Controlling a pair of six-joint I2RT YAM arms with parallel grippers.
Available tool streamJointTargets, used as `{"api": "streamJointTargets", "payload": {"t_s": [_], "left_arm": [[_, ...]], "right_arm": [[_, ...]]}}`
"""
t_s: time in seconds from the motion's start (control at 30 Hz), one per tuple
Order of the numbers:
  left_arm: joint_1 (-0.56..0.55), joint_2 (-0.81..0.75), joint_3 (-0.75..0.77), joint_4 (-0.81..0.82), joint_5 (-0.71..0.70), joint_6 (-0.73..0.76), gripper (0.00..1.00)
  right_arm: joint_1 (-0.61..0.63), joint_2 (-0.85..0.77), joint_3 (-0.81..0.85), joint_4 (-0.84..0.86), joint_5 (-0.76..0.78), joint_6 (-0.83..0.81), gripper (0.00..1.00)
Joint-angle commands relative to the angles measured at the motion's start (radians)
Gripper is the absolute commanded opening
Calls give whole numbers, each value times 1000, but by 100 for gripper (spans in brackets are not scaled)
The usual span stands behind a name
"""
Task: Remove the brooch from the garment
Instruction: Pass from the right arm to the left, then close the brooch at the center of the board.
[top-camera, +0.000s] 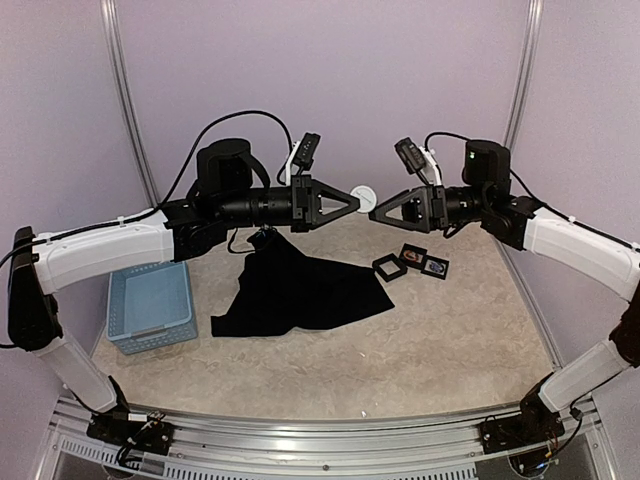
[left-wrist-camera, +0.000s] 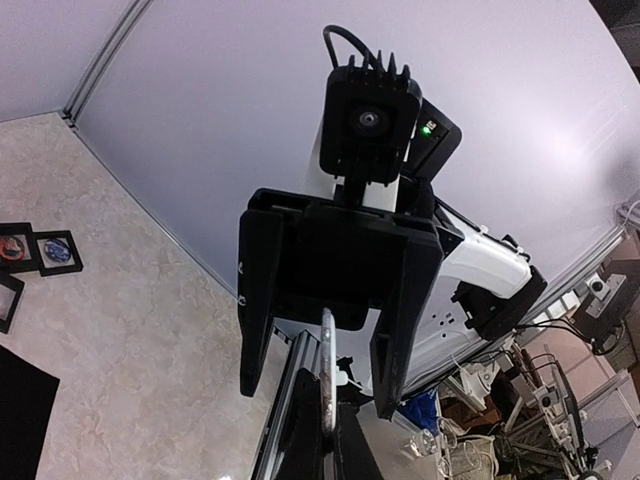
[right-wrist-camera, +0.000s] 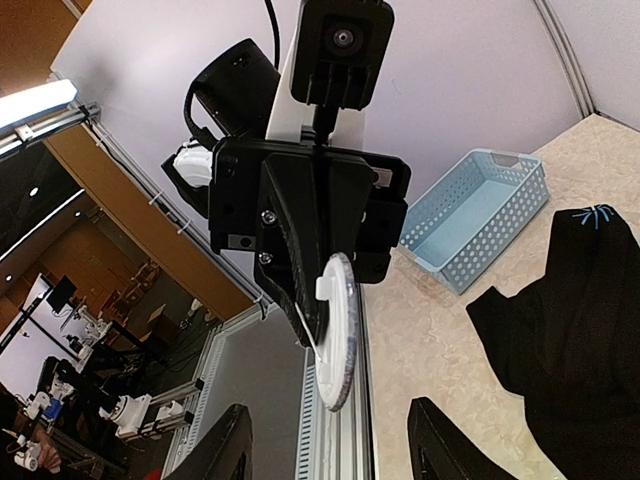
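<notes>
Two grippers meet nose to nose in the upper middle of the top view, raised well above the table (top-camera: 450, 340). At the left of that frame a light-blue basket (top-camera: 150, 305) stands on the table. Next comes the left gripper (top-camera: 357, 200), clamped on the brooch (top-camera: 365, 194), a white round disc. The right wrist view shows the disc pinched near its rim between the two black fingers (right-wrist-camera: 300, 290). Below it, at the frame's centre, the garment (top-camera: 300, 290) lies crumpled on the table, well apart from the brooch, so the brooch is already free of the cloth. Just right of the disc, the right gripper (top-camera: 374, 212) faces it with its jaws spread and the disc's edge between them. In the left wrist view its fingers (left-wrist-camera: 258, 300) stand either side of the disc's thin edge, apparently clear of it. Further right, a few small black-framed cases (top-camera: 415, 262) sit on the table.

The step in hand looks like a pass, with the left now the carrier. To do it well, the right should close its fingers on the disc's rim. The left's pinch must hold firm, since a hold near the rim lets a flat disc pivot. The left should swing away slowly, and only once the right is clear. Where the brooch belongs I cannot tell.
</notes>
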Motion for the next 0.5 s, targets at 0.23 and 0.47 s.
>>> {"api": "streamJointTargets", "payload": {"t_s": [0.23, 0.47], "left_arm": [[3, 16, 2, -11, 54, -3, 0], [3, 37, 27, -28, 83, -3, 0]], "right_arm": [[23, 24, 35, -47, 25, -37, 47], [31, 35, 46, -32, 32, -28, 39]]}}
